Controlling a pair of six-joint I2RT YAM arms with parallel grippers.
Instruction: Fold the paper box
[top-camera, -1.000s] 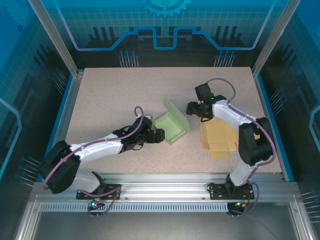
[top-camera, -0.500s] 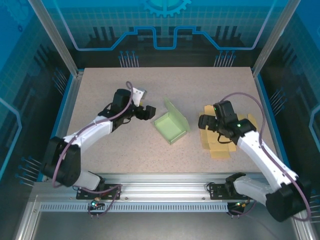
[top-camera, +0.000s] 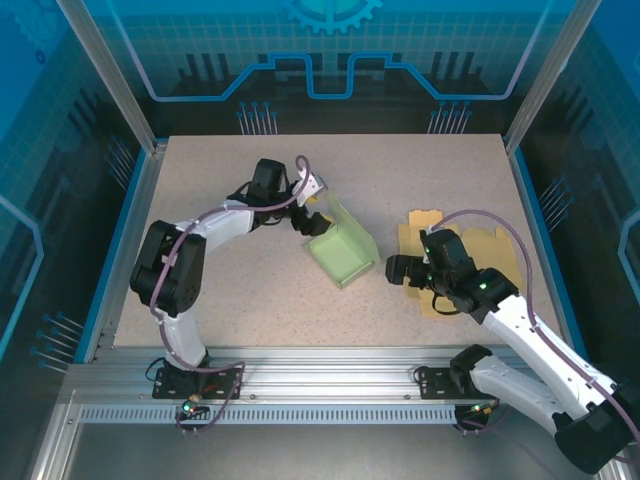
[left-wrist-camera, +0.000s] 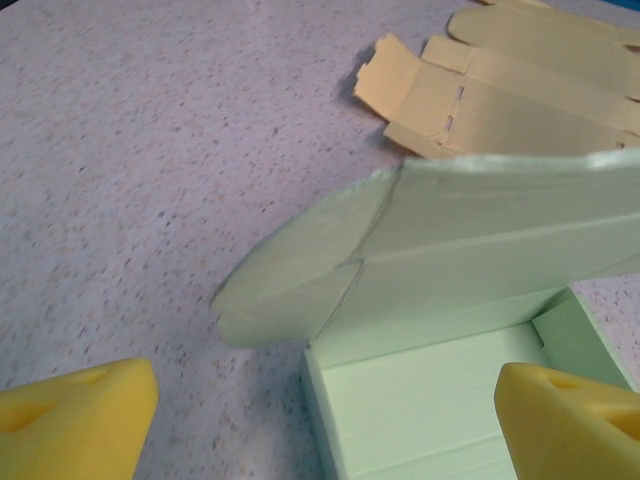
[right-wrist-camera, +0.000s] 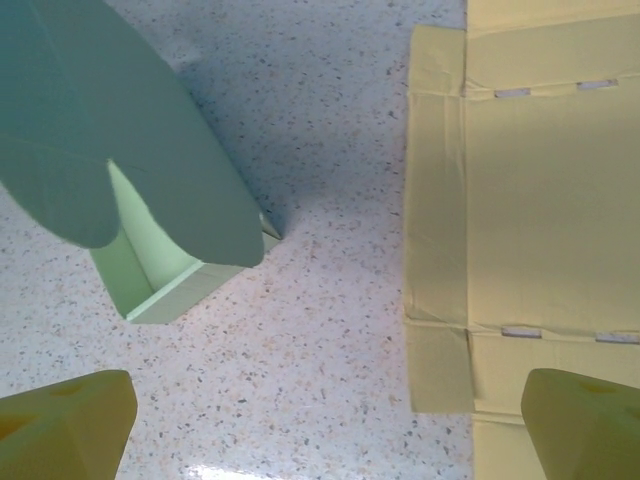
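The pale green paper box (top-camera: 343, 254) sits mid-table, its tray formed and its lid (top-camera: 348, 221) standing up at the back. In the left wrist view the box's (left-wrist-camera: 450, 300) back-left corner lies between my yellow fingertips (left-wrist-camera: 75, 420). My left gripper (top-camera: 305, 214) is open and hovers at the box's back-left corner, holding nothing. My right gripper (top-camera: 397, 270) is open above bare table, between the box's right side and a flat yellow sheet. In the right wrist view the box (right-wrist-camera: 150, 270) lies to the upper left, with its lid's rounded flaps over it.
Flat unfolded yellow cardboard (top-camera: 416, 232) lies right of the box, partly under my right arm; it shows too in the left wrist view (left-wrist-camera: 500, 90) and the right wrist view (right-wrist-camera: 540, 200). Blue rails (top-camera: 128, 225) edge the table on both sides.
My left gripper has swung right and back, from the front-left of the box to its back-left corner. My right gripper has pulled forward, off the yellow sheet, to the box's right side.
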